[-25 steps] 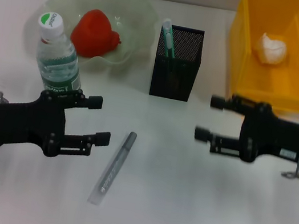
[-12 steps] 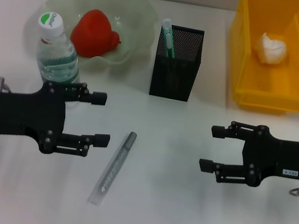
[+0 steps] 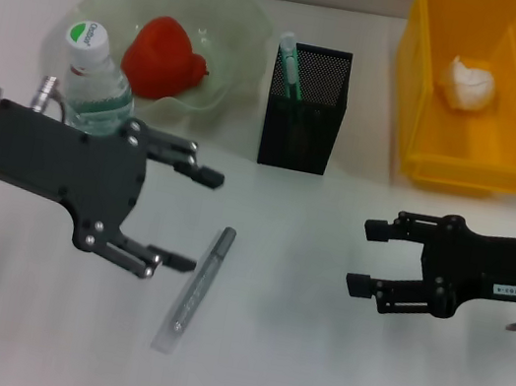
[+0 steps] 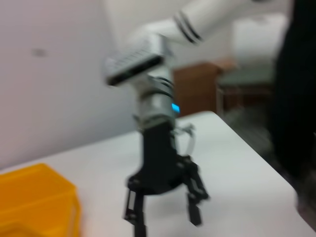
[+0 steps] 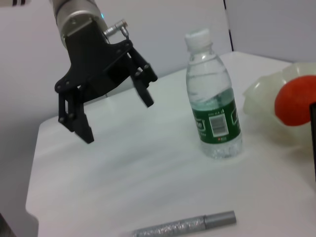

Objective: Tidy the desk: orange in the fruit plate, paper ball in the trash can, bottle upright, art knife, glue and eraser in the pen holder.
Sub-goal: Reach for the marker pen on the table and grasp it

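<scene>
Desk (image 3: 308, 362) of plain white, seen from above. On the left side, the left gripper (image 3: 185, 218) hovers with its fingers spread wide, holding nothing, just beside the glue (image 3: 197, 282), which lies flat on the desk. Behind that gripper the bottle (image 3: 97, 85) stands upright, its white cap on top. Beyond it the fruit plate (image 3: 238, 25) holds the orange (image 3: 165, 57). Near the middle stands the pen holder (image 3: 303, 121), with the art knife (image 3: 290, 64) upright inside it. On the right, the right gripper (image 3: 367, 257) hovers over bare desk, fingers apart and empty. Behind it the trash can (image 3: 429, 73) contains the paper ball (image 3: 469, 85).
</scene>
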You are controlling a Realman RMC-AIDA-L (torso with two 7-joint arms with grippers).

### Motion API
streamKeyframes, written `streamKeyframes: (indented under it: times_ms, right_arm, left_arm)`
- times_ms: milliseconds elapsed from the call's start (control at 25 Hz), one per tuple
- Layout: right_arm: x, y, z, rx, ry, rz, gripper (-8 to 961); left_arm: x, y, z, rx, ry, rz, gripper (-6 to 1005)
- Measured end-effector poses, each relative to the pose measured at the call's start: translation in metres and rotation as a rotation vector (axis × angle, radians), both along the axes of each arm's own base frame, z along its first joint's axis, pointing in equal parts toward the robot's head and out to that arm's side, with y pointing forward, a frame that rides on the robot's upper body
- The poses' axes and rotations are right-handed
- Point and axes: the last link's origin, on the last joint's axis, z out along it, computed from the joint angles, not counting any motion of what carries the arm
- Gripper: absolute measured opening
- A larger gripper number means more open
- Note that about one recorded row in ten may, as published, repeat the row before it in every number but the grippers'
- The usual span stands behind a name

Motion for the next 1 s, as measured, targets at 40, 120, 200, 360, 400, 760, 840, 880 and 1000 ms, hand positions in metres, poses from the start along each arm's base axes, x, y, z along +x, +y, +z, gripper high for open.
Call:
streamKeyframes:
  times_ms: [40, 120, 200, 360, 400, 760, 840, 880, 1000]
  right_arm:
    - [0.001, 0.0, 0.0, -0.003, -0.006, -0.003, 814]
    - [0.001, 0.001, 0.0, -0.002, -0.009, -0.007, 814]
    - [0.001, 0.001, 0.0, 0.001, -0.008, -0.012, 814]
    - [-0.001, 0.006, 0.006, 0.004, 0.016, -0.056, 814]
    - [-0.002, 0.007, 0.006, -0.001, 0.018, -0.064, 814]
    - [0.002, 0.007, 0.01, 0.015, 0.045, -0.116, 813]
    - [0.002, 0.007, 0.012, 0.025, 0.054, -0.123, 813]
    - [0.002, 0.007, 0.011, 0.026, 0.057, -0.124, 813]
    - [0.001, 0.007, 0.011, 0.027, 0.061, -0.125, 813]
  left_arm:
    - [0.003, 0.0, -0.002, -0.009, 0.029, -0.041, 784]
    - [0.007, 0.0, -0.003, -0.016, 0.063, -0.099, 784]
    - [0.015, 0.0, -0.006, -0.018, 0.111, -0.198, 784]
    - [0.031, 0.006, -0.008, -0.014, 0.17, -0.343, 784]
    - [0.035, 0.008, -0.009, -0.016, 0.189, -0.384, 784]
    - [0.056, 0.007, -0.024, -0.056, 0.34, -0.753, 784]
    - [0.06, 0.004, -0.03, -0.078, 0.392, -0.829, 784]
    - [0.06, 0.004, -0.03, -0.078, 0.392, -0.829, 784]
    - [0.063, -0.001, -0.034, -0.09, 0.422, -0.929, 784]
